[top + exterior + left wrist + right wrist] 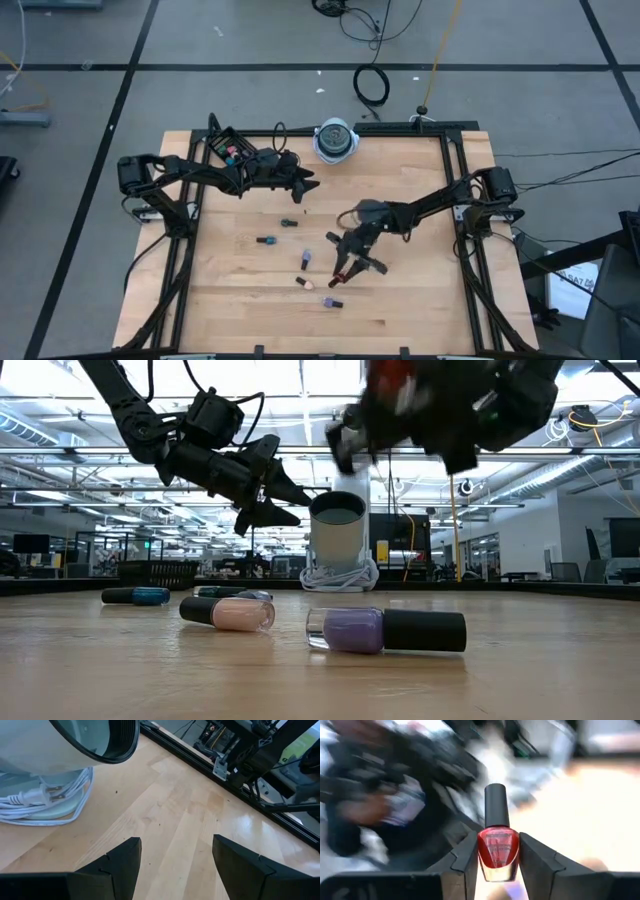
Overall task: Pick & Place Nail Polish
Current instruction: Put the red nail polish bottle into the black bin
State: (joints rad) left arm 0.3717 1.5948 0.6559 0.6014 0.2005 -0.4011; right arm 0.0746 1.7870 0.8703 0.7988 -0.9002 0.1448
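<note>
My right gripper (348,272) is shut on a red nail polish bottle (498,851) with a black cap, over the table's middle. It shows high up in the low view (440,410). Loose bottles lie on their sides on the wood: a purple one (385,630), a pink one (228,613), a teal one (137,596) and others (265,240). My left gripper (300,185) is open and empty above the table's far part, next to the tall white open-ended cylinder. It also shows in its own wrist view (175,865). My right gripper pinches the red bottle's glass body (498,845) between its two fingers (465,860), one on each side. The black cap (496,807) sticks out past the fingertips. The bottle is lifted clear of the table.
A small black square box (228,150) holding a few bottles sits at the far left by the left arm. The cylinder's white cord (45,805) lies coiled under it. A black metal frame (455,180) runs round the table's edges. Bare wood lies toward the near right.
</note>
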